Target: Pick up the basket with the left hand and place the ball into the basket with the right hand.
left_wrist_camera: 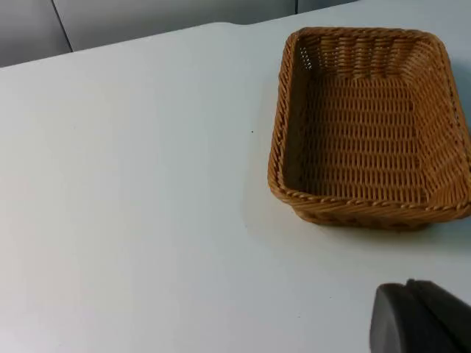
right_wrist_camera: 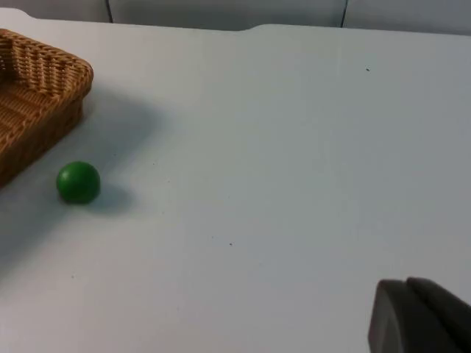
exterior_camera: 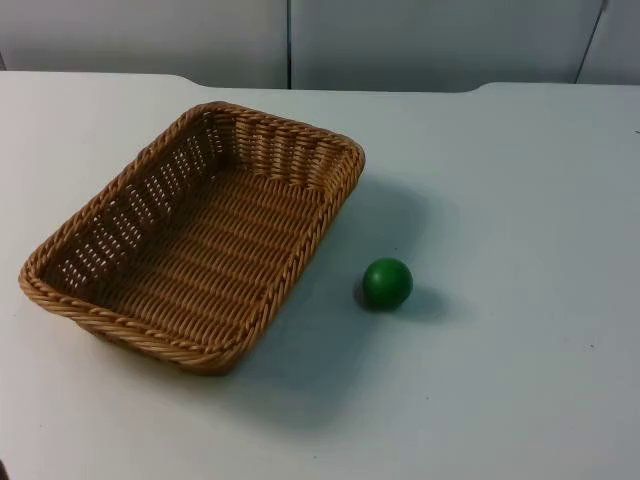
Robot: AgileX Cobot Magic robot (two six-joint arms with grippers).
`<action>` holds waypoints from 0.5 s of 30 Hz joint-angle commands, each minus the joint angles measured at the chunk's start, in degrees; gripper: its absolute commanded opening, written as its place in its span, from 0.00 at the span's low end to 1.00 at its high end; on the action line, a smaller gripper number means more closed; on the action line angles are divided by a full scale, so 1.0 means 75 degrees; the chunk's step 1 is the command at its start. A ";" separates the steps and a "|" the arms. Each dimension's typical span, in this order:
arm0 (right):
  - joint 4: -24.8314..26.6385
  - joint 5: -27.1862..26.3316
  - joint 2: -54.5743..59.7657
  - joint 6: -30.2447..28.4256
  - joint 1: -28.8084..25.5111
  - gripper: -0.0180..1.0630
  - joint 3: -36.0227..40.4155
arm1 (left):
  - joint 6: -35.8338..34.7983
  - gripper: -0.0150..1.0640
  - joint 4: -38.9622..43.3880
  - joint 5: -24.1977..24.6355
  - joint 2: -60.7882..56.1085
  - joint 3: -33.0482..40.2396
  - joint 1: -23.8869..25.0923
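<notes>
Basket [exterior_camera: 190, 240] sits empty on the table [exterior_camera: 520, 380], ball [exterior_camera: 387, 283] just beside its right long rim, not touching — nothing picked up yet. Left hand [left_wrist_camera: 419, 320] hangs back off the basket's near short rim, right hand [right_wrist_camera: 416, 316] well apart from the ball; both stand shut. Risks, as I judge them: the ball rolls off if a finger clips it — and a one-sided rim grab could tilt the basket.
</notes>
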 commanded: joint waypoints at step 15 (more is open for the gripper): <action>-0.0040 -0.0038 -0.0019 -0.0041 0.0021 0.01 0.0036 | -0.0962 0.01 -0.1965 -0.0545 0.1488 0.0012 -0.0058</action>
